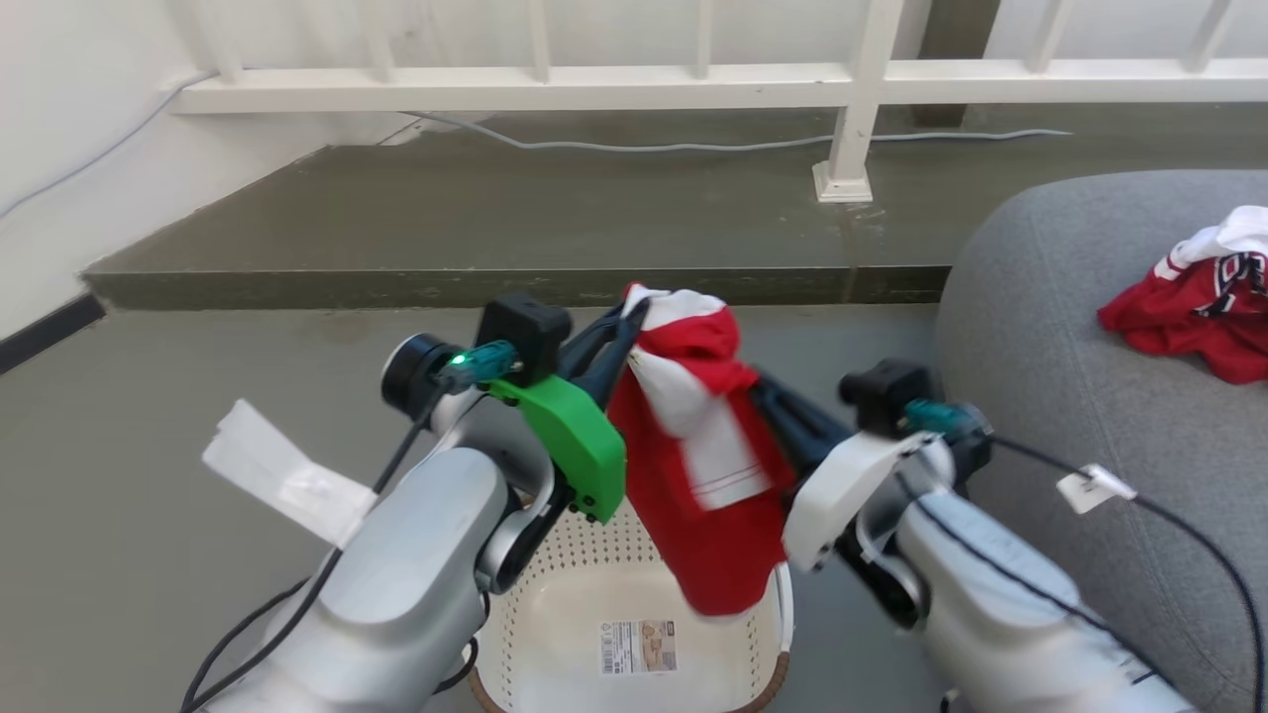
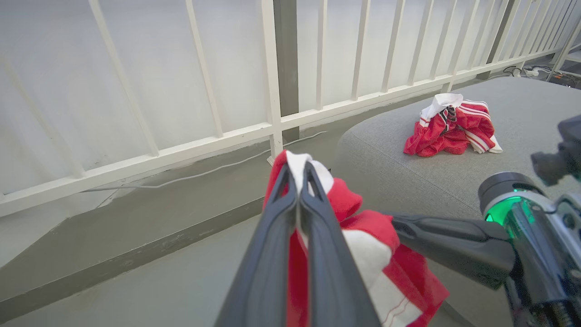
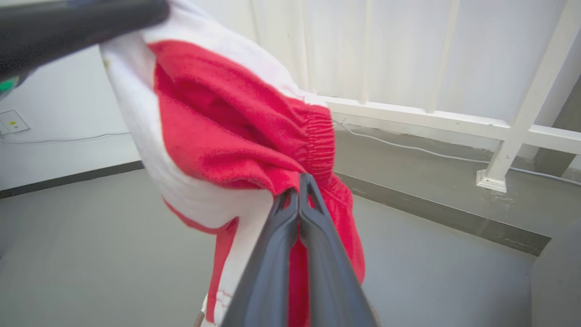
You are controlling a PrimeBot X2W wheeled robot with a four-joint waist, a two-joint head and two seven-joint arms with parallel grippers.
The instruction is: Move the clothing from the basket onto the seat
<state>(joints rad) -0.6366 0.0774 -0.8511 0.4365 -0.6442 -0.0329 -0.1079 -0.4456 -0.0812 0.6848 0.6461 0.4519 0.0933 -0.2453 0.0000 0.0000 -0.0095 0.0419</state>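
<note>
A red piece of clothing (image 1: 708, 475) with white panels hangs in the air above the basket (image 1: 555, 634), whose cream inside shows a barcode sticker (image 1: 638, 646). My left gripper (image 1: 634, 312) is shut on the garment's top white edge (image 2: 297, 165). My right gripper (image 1: 761, 391) is shut on its red side, pinching fabric near an elastic waistband (image 3: 320, 141). A second red and white garment (image 1: 1204, 297) lies crumpled on the grey seat (image 1: 1040, 327) at the right, also seen as a heap (image 2: 454, 125) in the left wrist view.
A white railing (image 1: 693, 84) runs along the back above a raised concrete step (image 1: 515, 282), with a thin cable (image 1: 693, 147) on it. Grey floor lies left of the basket. A white wall (image 1: 69, 149) closes the left side.
</note>
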